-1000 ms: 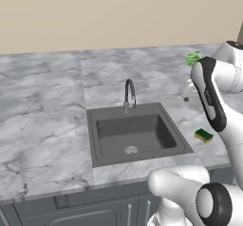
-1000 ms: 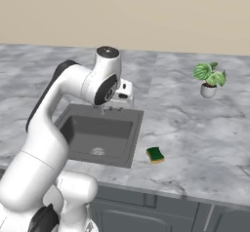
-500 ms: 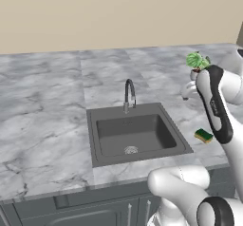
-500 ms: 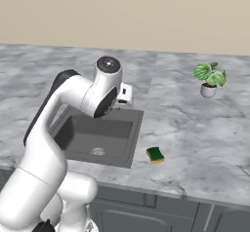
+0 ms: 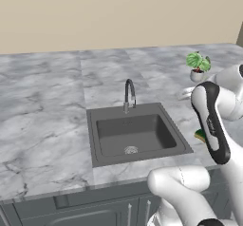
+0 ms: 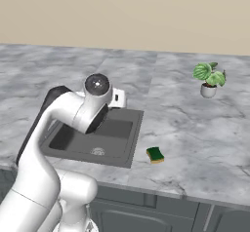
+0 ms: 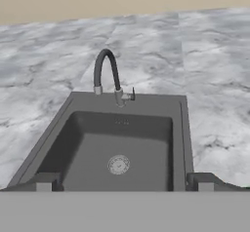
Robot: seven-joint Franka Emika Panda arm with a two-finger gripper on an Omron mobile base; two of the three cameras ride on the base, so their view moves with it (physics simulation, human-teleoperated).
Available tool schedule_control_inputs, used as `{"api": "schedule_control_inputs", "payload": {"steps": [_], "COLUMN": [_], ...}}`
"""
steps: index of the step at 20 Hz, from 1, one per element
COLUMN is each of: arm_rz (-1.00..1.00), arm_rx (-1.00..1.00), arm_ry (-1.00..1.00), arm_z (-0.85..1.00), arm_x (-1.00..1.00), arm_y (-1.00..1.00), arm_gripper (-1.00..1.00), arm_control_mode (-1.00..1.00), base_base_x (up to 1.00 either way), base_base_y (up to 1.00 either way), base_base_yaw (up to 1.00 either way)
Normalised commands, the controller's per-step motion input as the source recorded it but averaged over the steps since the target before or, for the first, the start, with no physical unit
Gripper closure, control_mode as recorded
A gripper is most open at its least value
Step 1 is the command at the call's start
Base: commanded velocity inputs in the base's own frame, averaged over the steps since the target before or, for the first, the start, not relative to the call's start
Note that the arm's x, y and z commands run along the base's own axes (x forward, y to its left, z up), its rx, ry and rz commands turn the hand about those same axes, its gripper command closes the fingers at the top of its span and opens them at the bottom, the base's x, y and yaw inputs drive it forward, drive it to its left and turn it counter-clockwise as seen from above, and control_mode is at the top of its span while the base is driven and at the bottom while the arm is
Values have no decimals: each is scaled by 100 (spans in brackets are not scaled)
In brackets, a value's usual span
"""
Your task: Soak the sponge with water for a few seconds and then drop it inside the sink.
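The marble counter (image 6: 195, 143) spans the whole working area beneath a plain beige wall. The sink (image 5: 97, 139) is recessed in it, with a round drain (image 7: 118, 164) on the basin floor and a curved faucet (image 7: 106, 75) at the rear rim. No water stream is visible at the spout.

The gripper (image 7: 124, 183) looks into the basin from the front. Its fingertips (image 7: 44, 182) stand spread far apart with nothing between them.

The sponge (image 6: 156, 154) lies flat on the counter just beside the sink's right rim, near the front edge, untouched. From the fingers it lies to the right, so the coming move probably requires a rightward swing. Its long axis runs obliquely to the sink rim.

A potted plant (image 6: 209, 80) stands well apart at the rear.
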Motion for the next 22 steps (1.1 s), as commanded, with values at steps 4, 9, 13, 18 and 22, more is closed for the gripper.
{"api": "schedule_control_inputs", "payload": {"steps": [4,9,13,18,22], "arm_rz": [0,2,5,4,3], "arm_rx": [5,8,7,2,0], "arm_ry": [-17,-22,-19,-12,-7], "arm_z": [-3,0,0,0,0], "arm_x": [5,0,0,0,0], "arm_y": [1,0,0,0,0], "arm_gripper": [-100,-100,-100,-100,-100], "arm_control_mode": [-100,-100,-100,-100,-100], "base_base_x": [0,0,0,0,0], "base_base_y": [0,0,0,0,0], "base_base_yaw": [0,0,0,0,0]}}
